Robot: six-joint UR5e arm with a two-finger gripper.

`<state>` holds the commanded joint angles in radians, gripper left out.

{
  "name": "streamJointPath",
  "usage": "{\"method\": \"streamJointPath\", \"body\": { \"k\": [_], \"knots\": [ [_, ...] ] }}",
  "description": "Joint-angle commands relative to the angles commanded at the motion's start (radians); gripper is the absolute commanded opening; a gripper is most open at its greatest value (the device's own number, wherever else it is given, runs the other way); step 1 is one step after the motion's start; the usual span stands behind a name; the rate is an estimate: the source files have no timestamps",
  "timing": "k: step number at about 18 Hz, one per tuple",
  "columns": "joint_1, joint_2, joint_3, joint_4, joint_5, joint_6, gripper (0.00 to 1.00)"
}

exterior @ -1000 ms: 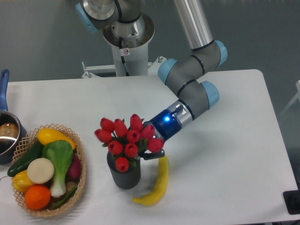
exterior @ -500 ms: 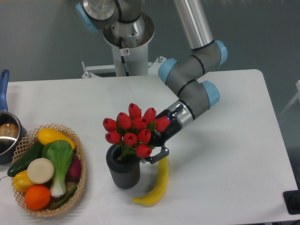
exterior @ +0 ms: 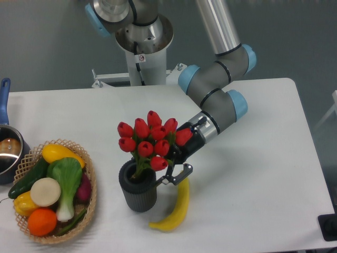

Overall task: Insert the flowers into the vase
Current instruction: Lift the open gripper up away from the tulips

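The flowers (exterior: 150, 139), a bunch of red tulip buds on green stems, stand nearly upright with their stems down in the mouth of the vase (exterior: 139, 196), a short dark grey ribbed cylinder at the table's front middle. My gripper (exterior: 165, 174) reaches in from the upper right, just right of the bunch at the vase's rim. One finger (exterior: 178, 175) shows below the buds, apart from the stems. The other finger is hidden behind the flowers. The jaws look open, with nothing gripped.
A yellow banana (exterior: 176, 207) lies right of the vase, under the gripper. A wicker basket (exterior: 89, 203) of vegetables and fruit sits at the front left. A pot (exterior: 7, 150) with a blue handle stands at the left edge.
The bunch swung from tilted over the vase to upright, and its stems went down into the mouth. The visible finger has moved slightly away from the stems.
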<state>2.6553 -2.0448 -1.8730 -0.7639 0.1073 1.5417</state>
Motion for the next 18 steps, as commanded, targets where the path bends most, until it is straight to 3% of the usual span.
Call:
{"method": "streamJointPath", "body": {
  "k": [5, 9, 11, 18],
  "knots": [
    [0.000, 0.040, 0.006, 0.000, 0.132, -0.003, 1.00],
    [0.014, 0.060, 0.002, 0.000, 0.138, -0.012, 1.00],
    [0.032, 0.103, -0.008, 0.000, 0.169, -0.012, 1.00],
    [0.178, 0.264, 0.011, -0.005, 0.558, -0.014, 1.00]
  ]
}}
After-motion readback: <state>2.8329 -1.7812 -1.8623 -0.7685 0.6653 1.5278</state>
